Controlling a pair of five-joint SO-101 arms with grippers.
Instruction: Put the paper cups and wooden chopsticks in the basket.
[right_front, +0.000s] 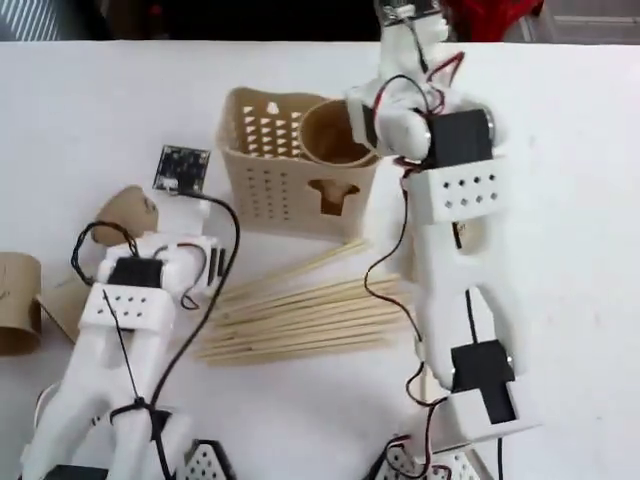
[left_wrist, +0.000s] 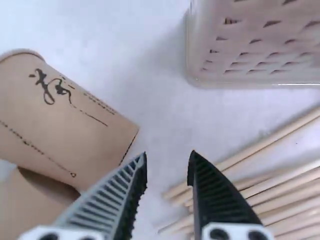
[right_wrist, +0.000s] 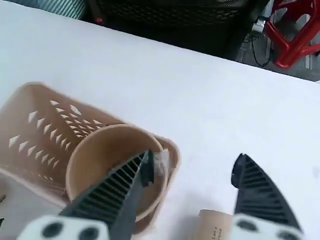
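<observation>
Cups (left_wrist: 60, 125) are matt paper, chopsticks (right_front: 300, 320) bare wood, basket (right_front: 270, 185) smooth plastic

The table (right_front: 560, 250) is plain white. The basket (right_front: 262, 170) is cream, its walls patterned with rows of small cut-out holes. The cup in the basket (right_front: 330, 135) is kraft brown. So is the cup on the table (left_wrist: 55, 130), which bears a dark scrawled mark and fine dark lines. The wooden chopsticks (right_front: 300, 320) are pale tan. The left arm (right_front: 120, 305) and right arm (right_front: 465, 195) are white with black blocks. The left gripper (left_wrist: 167, 159) and right gripper (right_wrist: 194, 159) are black and ribbed.
</observation>
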